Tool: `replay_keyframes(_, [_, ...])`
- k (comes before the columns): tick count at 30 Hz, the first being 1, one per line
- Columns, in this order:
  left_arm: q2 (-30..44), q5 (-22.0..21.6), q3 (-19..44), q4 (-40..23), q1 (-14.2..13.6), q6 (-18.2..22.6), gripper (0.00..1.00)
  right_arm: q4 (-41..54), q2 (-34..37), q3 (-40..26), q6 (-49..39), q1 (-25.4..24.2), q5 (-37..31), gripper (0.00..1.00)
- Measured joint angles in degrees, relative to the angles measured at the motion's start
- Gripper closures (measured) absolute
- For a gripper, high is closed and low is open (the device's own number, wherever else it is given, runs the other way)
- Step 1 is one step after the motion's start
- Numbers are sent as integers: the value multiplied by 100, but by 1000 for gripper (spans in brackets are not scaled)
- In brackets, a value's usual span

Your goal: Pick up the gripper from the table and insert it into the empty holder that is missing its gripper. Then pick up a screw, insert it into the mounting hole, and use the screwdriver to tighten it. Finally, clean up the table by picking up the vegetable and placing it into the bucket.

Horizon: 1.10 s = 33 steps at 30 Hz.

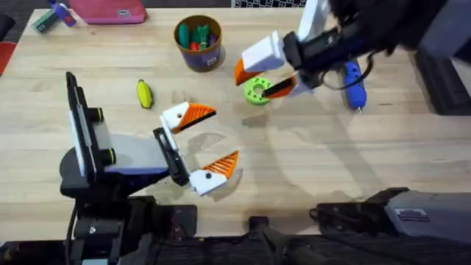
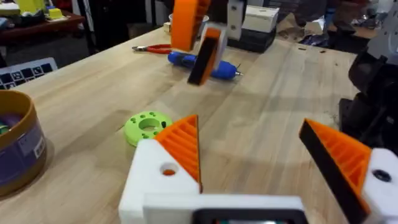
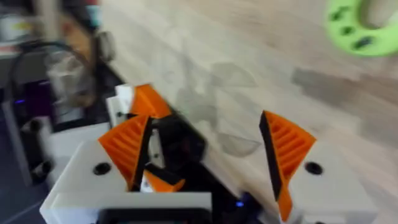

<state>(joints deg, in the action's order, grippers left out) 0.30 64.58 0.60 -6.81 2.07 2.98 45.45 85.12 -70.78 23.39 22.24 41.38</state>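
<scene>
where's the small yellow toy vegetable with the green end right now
In the overhead view the small yellow toy vegetable lies on the wooden table's left half, left of the round brown-gold bucket.

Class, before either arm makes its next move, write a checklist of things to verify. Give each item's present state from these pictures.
1. Left gripper open with nothing between its fingers: ok.
2. Right gripper open with nothing between its fingers: ok.
3. Screwdriver lying free on the table, with nothing on top of it: ok.
4. Vegetable placed in the bucket: not ok, it lies on the table.
5. Room left in the bucket, which already holds green and orange things: cannot tell.
6. Right gripper apart from the green disc beside it: ok.
</scene>
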Motion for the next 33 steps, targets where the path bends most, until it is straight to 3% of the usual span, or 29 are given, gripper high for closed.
replay_keyframes(6, [2, 13, 0, 0, 0, 0, 16, 1427, 69, -1370, -402, 336, -2003, 58])
replay_keyframes(14, [2, 14, 0, -2, 0, 0, 14, 2564, 771, -2483, -544, 735, -3552, 60])
replay_keyframes(23, [2, 15, 0, -2, 0, 0, 15, 2957, 1378, -3040, -266, 949, -4318, 57])
replay_keyframes(33, [0, 15, 0, -2, 0, 0, 14, 2909, 2062, -3062, 40, 1198, -4504, 65])
